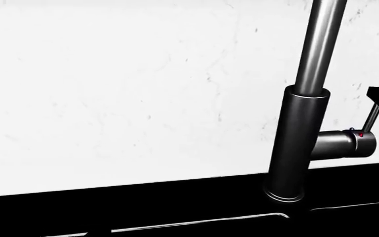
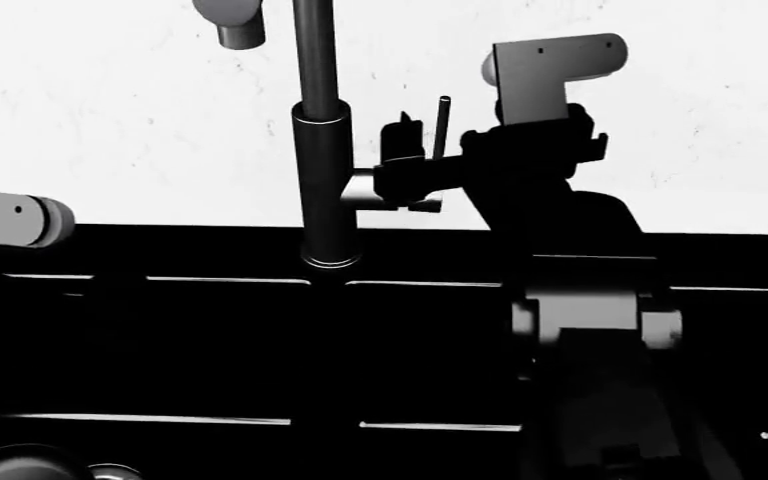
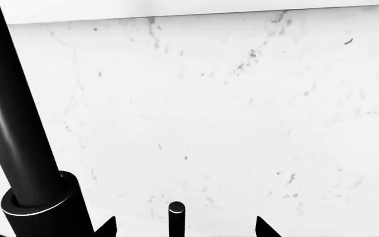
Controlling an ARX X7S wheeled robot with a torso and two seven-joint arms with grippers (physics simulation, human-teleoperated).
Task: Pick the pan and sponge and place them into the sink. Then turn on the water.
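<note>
Looking over both arms, we see one dark faucet column (image 2: 325, 185) rising in front of a white marbled wall (image 2: 704, 120), with one thin lever (image 2: 443, 125) standing upright beside it. Our right gripper (image 2: 404, 170) sits at the lever; its jaws stand apart, one fingertip on each side of the rod. The black sink (image 2: 224, 350) lies below. The left arm (image 2: 11, 217) shows only partly, its jaws out of view.
</note>
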